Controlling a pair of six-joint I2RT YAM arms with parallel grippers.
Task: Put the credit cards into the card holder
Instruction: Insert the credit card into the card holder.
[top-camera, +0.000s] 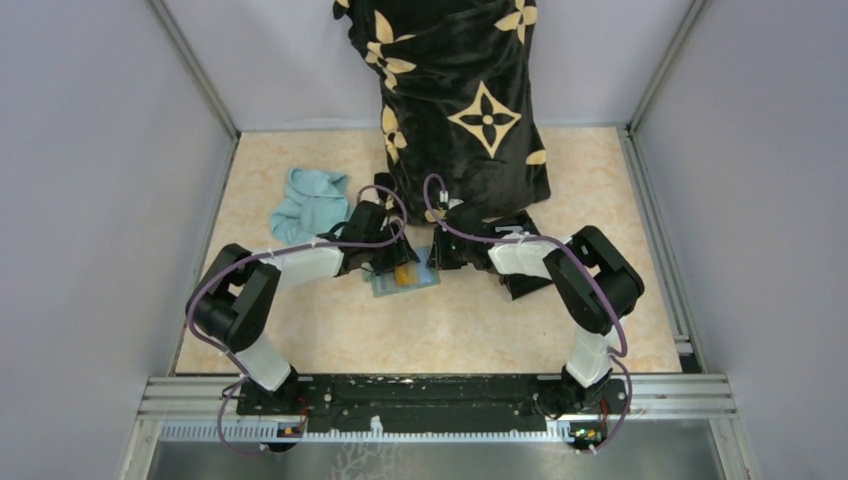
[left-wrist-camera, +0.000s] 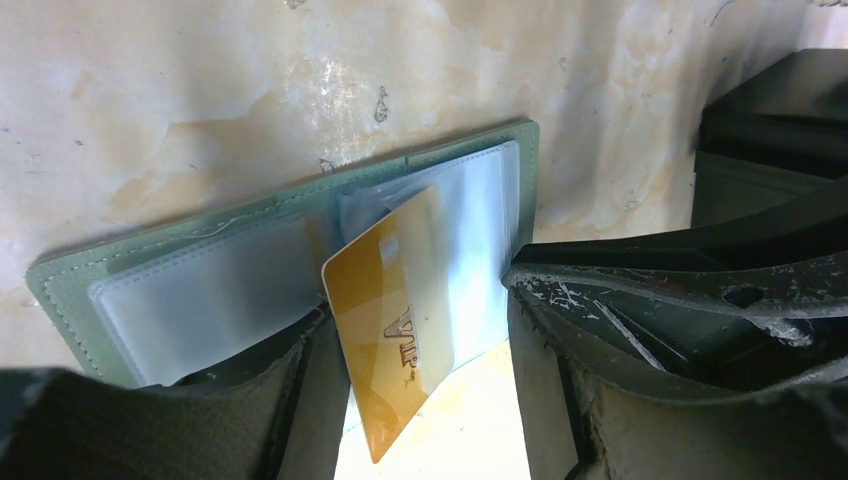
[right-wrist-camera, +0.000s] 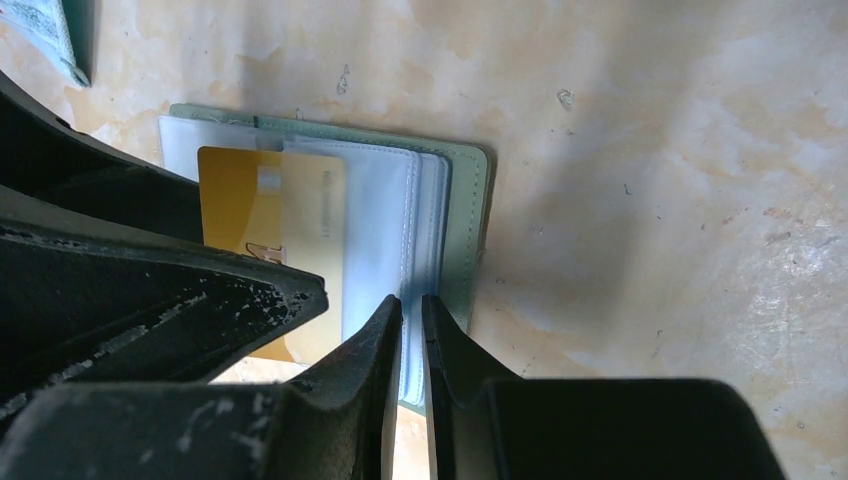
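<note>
While the card holder (left-wrist-camera: 70, 285) half-hides the credit card (left-wrist-camera: 380, 360), left gripper (left-wrist-camera: 415, 300) gapes and right gripper (right-wrist-camera: 412, 312) looks shut

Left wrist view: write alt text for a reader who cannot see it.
A gold VIP card tilts between the left gripper's fingers, its top corner under a clear sleeve of the open green card holder on a marbled table.

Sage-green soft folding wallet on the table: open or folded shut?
Open, spread flat: in the left wrist view the sage-green folding wallet shows clear plastic sleeves side by side, a tan-orange plastic card partly under one.
</note>
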